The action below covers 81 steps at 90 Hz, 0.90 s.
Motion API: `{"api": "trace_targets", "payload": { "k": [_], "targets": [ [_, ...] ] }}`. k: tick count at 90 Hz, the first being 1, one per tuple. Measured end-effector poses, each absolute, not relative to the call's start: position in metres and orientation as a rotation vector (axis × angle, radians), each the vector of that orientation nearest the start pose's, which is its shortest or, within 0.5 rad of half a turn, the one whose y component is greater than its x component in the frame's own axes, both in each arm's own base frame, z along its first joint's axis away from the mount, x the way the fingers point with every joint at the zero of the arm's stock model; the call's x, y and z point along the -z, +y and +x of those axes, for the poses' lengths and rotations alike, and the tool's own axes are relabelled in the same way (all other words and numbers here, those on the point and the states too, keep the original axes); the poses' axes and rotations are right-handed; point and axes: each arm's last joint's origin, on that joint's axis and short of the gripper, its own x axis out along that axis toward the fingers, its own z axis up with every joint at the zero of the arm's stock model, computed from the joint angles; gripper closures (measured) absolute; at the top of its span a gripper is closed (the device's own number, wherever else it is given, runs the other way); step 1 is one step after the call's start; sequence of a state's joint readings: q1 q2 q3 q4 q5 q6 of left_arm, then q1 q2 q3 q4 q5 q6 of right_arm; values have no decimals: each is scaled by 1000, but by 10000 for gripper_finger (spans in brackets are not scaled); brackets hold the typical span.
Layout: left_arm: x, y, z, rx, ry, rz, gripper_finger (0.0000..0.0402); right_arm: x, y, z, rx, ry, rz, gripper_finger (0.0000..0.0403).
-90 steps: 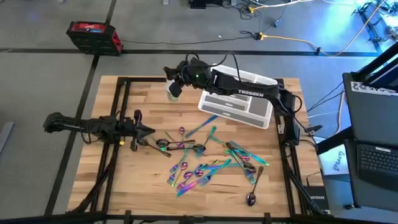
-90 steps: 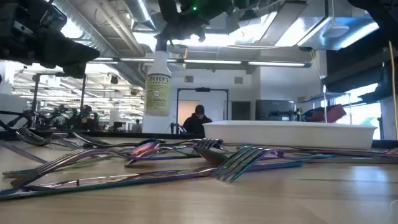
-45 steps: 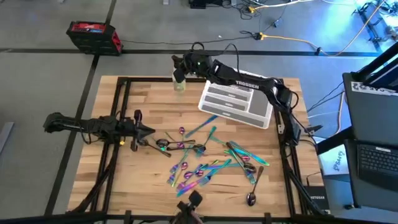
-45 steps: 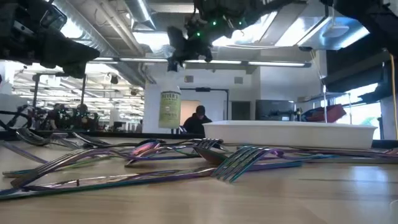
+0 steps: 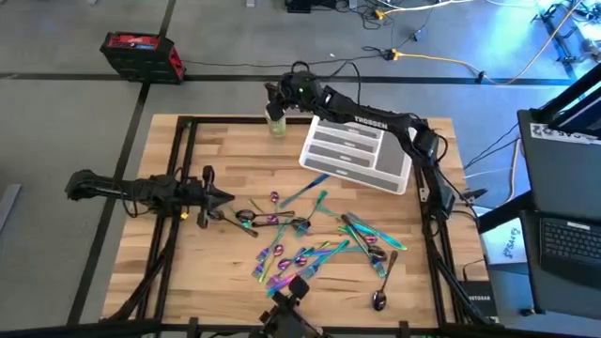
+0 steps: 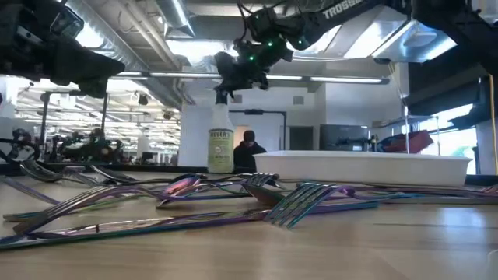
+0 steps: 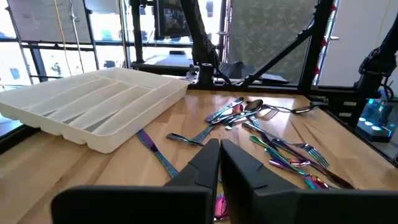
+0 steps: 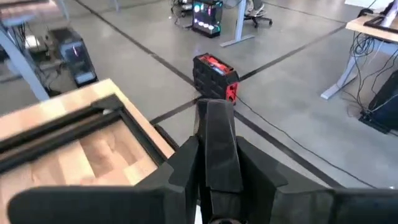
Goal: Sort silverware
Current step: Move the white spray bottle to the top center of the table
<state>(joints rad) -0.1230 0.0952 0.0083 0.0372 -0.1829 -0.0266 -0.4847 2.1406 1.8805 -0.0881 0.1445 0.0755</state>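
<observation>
Iridescent silverware lies scattered in a loose heap on the wooden table, on the near side of the white tray and apart from it, with none of it yet in the tray's compartments. Starting from the left of that tray, the left gripper rests low over the table, its fingers pressed together and empty, pointing along the table toward the heap; the nearest pieces lie just beyond its tips, and one slim handle runs roughly in line with the fingers, between them and the tray. Most forks and spoons in the heap lie at mixed angles, many with their long axes running toward the tray. At the tray's far left corner stands the spray bottle, upright by the table's back edge, and the right gripper sits on its top, fingers closed around its nozzle. Judging by this, the left arm is much the nearer to the silverware, while the right arm reaches away from the heap, beyond the tray.
</observation>
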Motion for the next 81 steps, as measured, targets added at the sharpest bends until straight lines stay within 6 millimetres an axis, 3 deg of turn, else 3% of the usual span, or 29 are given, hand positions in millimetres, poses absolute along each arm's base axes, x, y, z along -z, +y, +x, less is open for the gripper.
{"api": "trace_targets", "payload": {
  "k": [39,81],
  "targets": [
    [-162,-7,102,-61,48,-19,402,-282,-239,446,603,360,137,331],
    [-162,-7,102,-61,48,-19,402,-277,-237,442,635,445,138,218]
  ]
}}
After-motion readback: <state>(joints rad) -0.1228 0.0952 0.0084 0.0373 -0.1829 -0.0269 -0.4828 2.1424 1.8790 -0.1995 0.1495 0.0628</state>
